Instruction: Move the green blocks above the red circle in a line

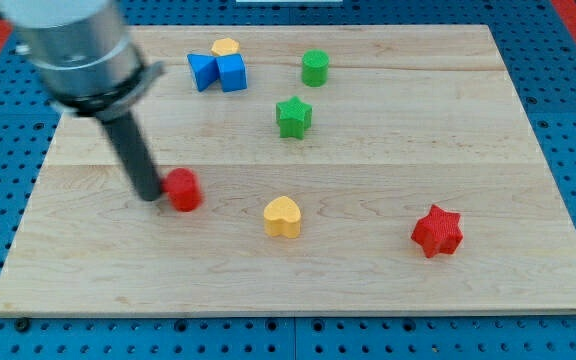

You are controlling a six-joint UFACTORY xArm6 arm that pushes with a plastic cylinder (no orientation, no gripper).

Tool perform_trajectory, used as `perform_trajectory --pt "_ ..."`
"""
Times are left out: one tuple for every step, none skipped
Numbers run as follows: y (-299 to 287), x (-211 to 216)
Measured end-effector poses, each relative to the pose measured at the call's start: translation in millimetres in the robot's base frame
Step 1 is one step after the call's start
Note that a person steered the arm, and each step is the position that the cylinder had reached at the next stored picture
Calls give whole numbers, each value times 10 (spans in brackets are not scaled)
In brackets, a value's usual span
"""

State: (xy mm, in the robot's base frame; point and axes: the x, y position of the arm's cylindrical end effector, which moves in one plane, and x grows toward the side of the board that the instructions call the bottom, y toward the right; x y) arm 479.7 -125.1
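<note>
A red circle block (184, 189) lies at the board's left centre. My tip (149, 194) rests just left of it, touching or nearly touching it. A green star block (293, 117) lies up and to the right of the red circle, near the board's middle top. A green round block (314, 67) lies above the star, near the top edge. Both green blocks are far from my tip.
Two blue blocks (218, 72) sit side by side at the top, with a yellow block (225, 47) just behind them. A yellow heart block (282, 216) lies right of the red circle. A red star block (437, 231) lies at lower right. The wooden board (508, 150) sits on a blue perforated surface.
</note>
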Motion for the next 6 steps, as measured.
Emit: perform_trajectory --pt "757 -105" --pt "1347 -97" --pt "700 244" --pt "1078 371" --pt "1356 214" --pt "1784 95"
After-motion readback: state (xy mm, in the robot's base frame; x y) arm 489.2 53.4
